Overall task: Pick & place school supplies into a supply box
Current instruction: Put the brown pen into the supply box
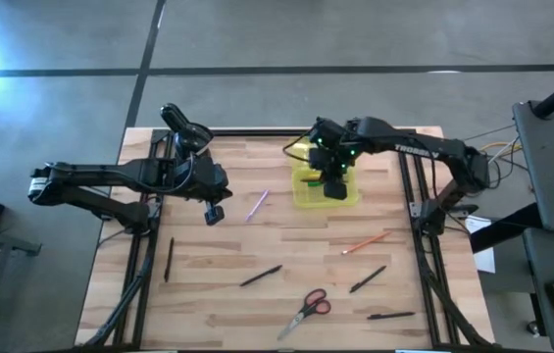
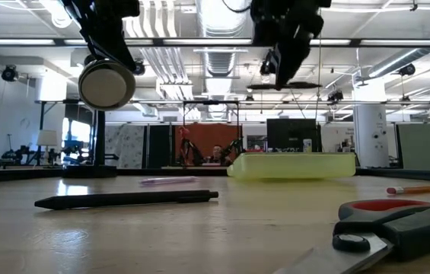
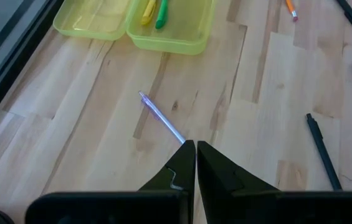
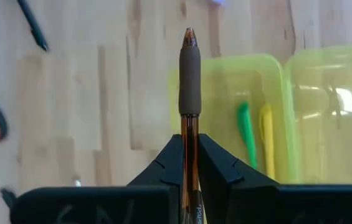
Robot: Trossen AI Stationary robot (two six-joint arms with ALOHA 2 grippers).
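Two pens, a green one [image 4: 245, 132] and a yellow one [image 4: 266, 138], are seen lying inside the open supply box [image 1: 308, 197], which sits toward the far right of the counter [image 1: 218, 257]. Above the box, a brown-gripped pen [image 4: 189, 74] is pinched between the pressed-together fingers of the right gripper [image 1: 333, 187]. A pink-purple pen [image 1: 257, 205] is found just left of the box, with the left gripper [image 1: 215, 214] held over the counter near it, its fingers pressed together on nothing. An orange pencil [image 1: 366, 242], several black pens [image 1: 261, 277] and red-handled scissors [image 1: 306, 311] are scattered across the near half.
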